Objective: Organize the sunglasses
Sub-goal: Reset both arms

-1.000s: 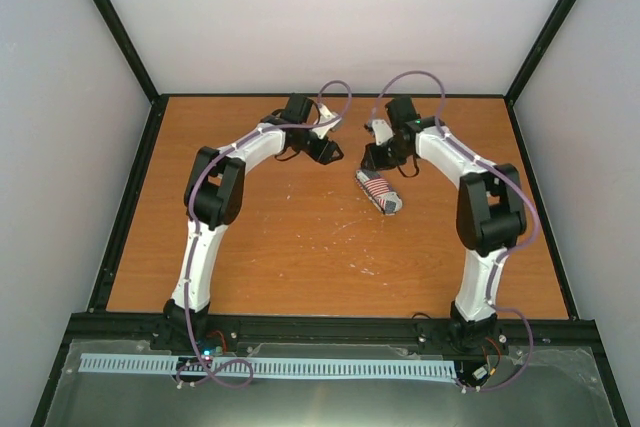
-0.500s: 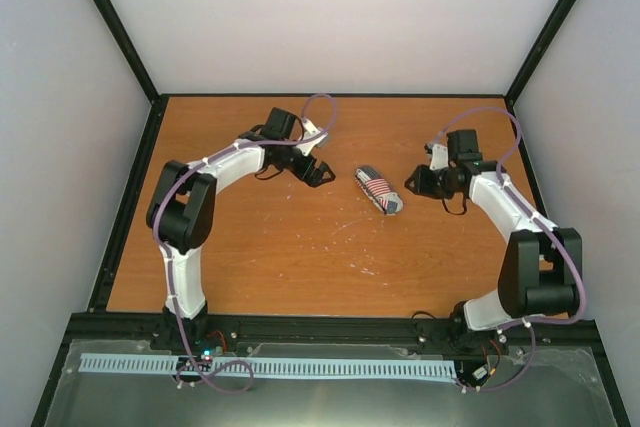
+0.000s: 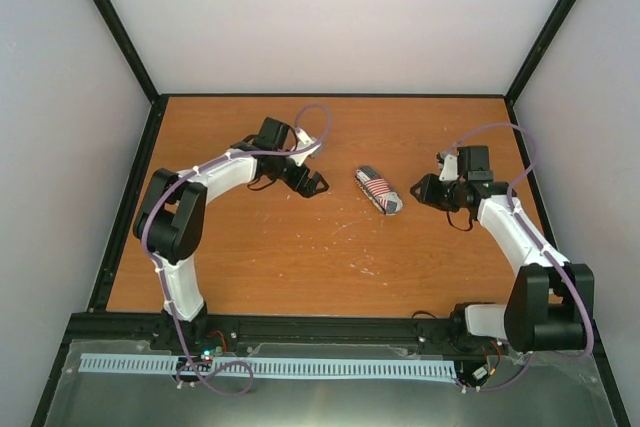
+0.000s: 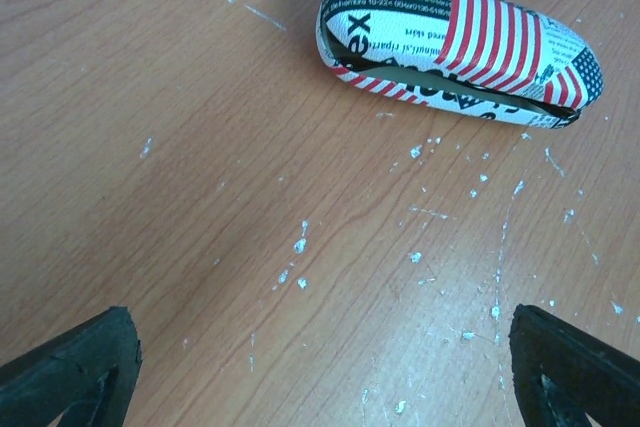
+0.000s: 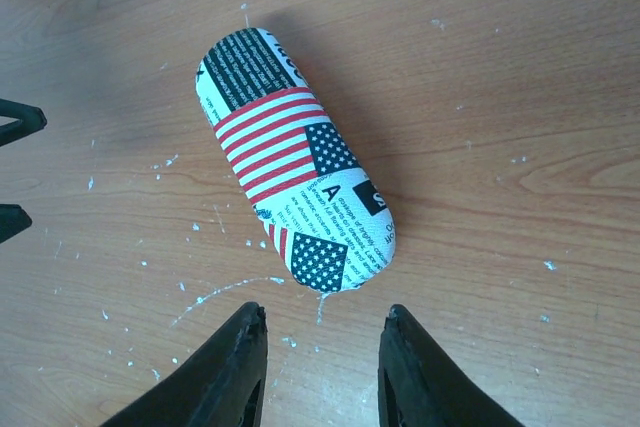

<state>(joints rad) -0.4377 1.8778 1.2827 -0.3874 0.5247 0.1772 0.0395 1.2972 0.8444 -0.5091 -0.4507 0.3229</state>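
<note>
Lying almost shut on the table (image 3: 300,257), the case (image 5: 295,162) probably hides the sunglasses, which nowhere show; the left gripper (image 4: 318,327) gapes wide, the right gripper (image 5: 322,319) partly, both empty beside it.

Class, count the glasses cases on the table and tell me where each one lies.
1. The case lies near the middle of the table, between the left claw and the right claw, touching neither. No sunglasses show; they may be inside it.
</note>
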